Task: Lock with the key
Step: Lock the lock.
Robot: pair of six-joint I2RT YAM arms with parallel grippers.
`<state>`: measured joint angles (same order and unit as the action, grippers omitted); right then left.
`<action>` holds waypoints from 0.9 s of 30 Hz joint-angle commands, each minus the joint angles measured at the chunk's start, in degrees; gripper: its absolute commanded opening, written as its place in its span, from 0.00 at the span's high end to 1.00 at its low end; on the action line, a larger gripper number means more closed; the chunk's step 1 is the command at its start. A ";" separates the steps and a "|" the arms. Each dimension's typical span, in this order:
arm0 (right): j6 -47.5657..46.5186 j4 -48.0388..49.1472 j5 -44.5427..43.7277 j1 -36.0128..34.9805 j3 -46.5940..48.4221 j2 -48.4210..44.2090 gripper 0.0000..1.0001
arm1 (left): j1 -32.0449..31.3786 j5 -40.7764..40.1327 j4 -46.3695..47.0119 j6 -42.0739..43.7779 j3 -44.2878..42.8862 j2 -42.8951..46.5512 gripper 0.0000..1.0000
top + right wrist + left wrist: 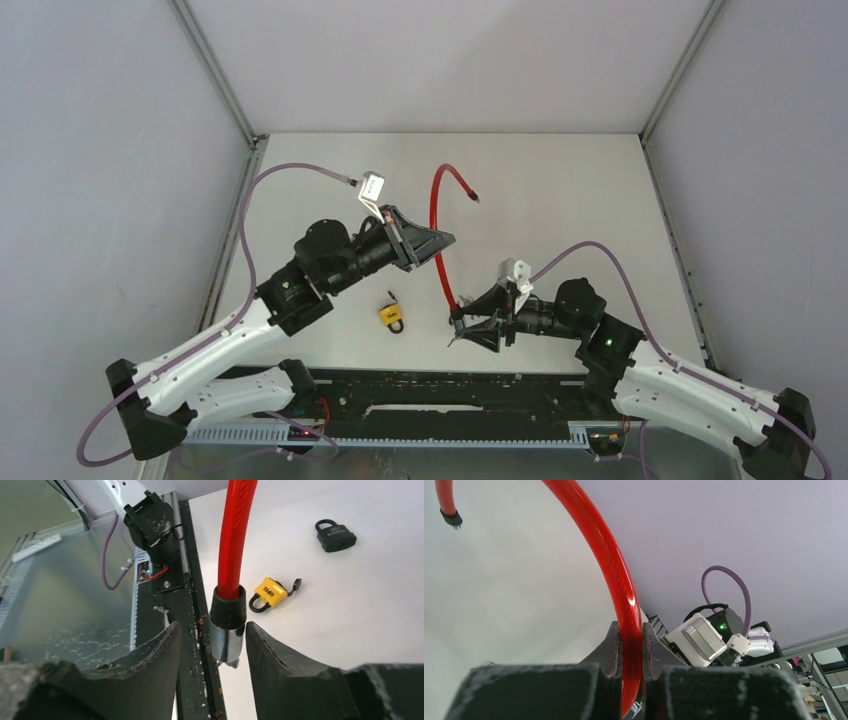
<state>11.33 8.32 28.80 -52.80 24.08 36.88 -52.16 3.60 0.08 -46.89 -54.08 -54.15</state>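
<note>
A red cable lock (440,215) arcs over the middle of the table. My left gripper (441,240) is shut on its red cable (616,570), fingers (610,647) pressed to both sides. The cable's free black tip (451,517) hangs in the air. Its other end has a black collar and chrome end piece (226,642). That end sits between the jaws of my right gripper (212,626), which stand open with a clear gap on the left side. A key sticks out of the chrome end piece.
A yellow padlock (392,316) (270,593) lies on the table near the front, left of the right gripper. A black padlock (336,535) lies farther out. The black rail (450,385) runs along the near edge. Grey walls enclose the table.
</note>
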 commanded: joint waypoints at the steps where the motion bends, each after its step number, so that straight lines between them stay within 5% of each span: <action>1: -3.52 7.88 -6.82 -2.23 -0.70 1.99 0.49 | -0.13 -0.84 4.06 1.02 -4.36 2.82 1.00; 18: -2.07 14.22 -6.32 -2.50 -4.19 3.60 0.56 | -0.14 -2.62 4.05 0.25 -3.74 4.60 1.00; 22: -2.30 15.92 -8.53 -3.13 -4.14 3.62 0.77 | -0.13 -4.98 3.59 -0.21 -2.99 5.46 1.00; 25: -3.06 14.31 -16.92 -4.05 -3.75 2.14 0.97 | -0.14 -8.72 1.68 -0.63 -2.72 6.38 1.00; 27: -4.72 11.22 -25.12 -5.43 -2.30 1.28 1.00 | -0.13 -12.68 -2.00 -1.44 -2.83 7.11 1.00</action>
<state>8.71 19.68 17.72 -56.47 19.86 40.03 -52.16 -2.02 -1.63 -47.16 -54.08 -49.80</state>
